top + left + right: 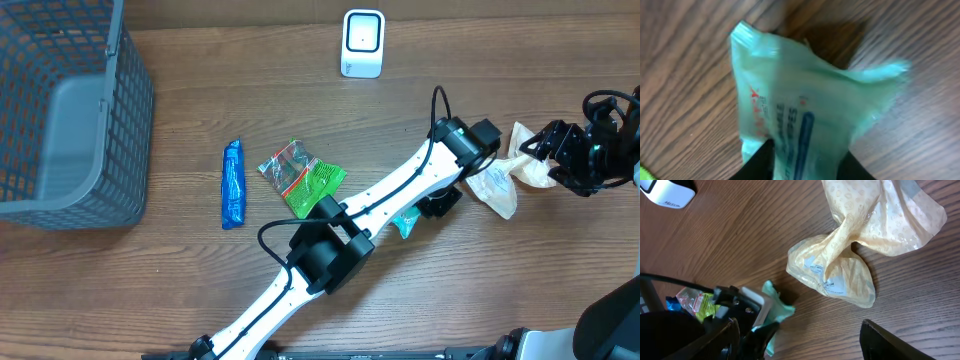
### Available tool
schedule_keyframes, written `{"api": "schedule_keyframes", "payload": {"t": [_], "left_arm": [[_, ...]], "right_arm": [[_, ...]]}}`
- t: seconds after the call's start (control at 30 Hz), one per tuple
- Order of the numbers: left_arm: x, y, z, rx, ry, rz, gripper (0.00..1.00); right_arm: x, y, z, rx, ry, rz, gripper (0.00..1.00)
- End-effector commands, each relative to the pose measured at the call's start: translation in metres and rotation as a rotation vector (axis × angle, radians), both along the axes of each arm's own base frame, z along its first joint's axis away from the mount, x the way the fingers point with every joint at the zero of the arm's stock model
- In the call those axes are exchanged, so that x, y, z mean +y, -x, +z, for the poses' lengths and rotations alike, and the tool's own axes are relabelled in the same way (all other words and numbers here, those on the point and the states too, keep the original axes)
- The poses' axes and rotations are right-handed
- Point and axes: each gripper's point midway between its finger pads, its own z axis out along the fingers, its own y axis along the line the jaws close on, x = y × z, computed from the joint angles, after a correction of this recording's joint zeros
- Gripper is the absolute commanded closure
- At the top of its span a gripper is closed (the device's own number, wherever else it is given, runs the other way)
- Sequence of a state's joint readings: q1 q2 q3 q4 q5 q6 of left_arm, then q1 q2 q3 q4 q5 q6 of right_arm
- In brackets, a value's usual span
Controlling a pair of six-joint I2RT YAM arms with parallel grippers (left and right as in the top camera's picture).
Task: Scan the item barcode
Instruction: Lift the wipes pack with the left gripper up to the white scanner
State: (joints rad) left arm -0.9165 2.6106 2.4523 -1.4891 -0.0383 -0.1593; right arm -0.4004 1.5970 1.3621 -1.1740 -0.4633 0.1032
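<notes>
Pinching teal packet [805, 95] in left gripper [807, 170], low at table [520, 70], right of centre. Holding right gripper [800, 345] spread, empty, near cream bag [840, 275]. Grasp likely done; left to do: lift, carry to scanner [362, 43], show barcode.

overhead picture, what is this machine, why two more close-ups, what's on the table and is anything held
Two robot arms work at a wooden table. The overhead view looks down; the other two come from cameras on each wrist. Lying there: a grey mesh plastic basket, a white box-shaped barcode scanner, a blue wrapped packet, a green and clear snack packet, a cream crinkled plastic bag. The left gripper pinches a pale green plastic packet; the right gripper is open, holding nothing.
</notes>
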Motion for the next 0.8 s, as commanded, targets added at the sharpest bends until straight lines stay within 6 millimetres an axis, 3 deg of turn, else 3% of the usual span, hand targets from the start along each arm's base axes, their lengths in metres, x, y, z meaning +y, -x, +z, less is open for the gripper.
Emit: {"api": "schedule_keyframes", "payload": {"t": [0.0,0.1,0.2,0.37,0.53,0.77], "left_arm": [[0.005,0.011,-0.019,0.05,-0.037,0.01,0.82],[0.008,0.011,-0.02,0.048,-0.045,0.011,0.95],[0.005,0.012,-0.017,0.086,-0.002,0.013,0.96],[-0.016,0.027,0.007,0.334,0.266,-0.018,0.96],[-0.026,0.022,0.061,0.609,0.684,-0.015,0.96],[0.007,-0.029,0.131,0.759,1.145,0.122,0.96]], "right_arm": [[-0.001,0.001,0.002,-0.015,0.01,0.017,0.22],[-0.001,0.001,0.002,-0.015,0.01,0.017,0.22],[-0.001,0.001,0.002,-0.015,0.01,0.017,0.22],[-0.001,0.001,0.002,-0.015,0.01,0.018,0.22],[-0.001,0.001,0.002,-0.015,0.01,0.018,0.22],[-0.001,0.001,0.002,-0.015,0.009,0.018,0.22]]}}
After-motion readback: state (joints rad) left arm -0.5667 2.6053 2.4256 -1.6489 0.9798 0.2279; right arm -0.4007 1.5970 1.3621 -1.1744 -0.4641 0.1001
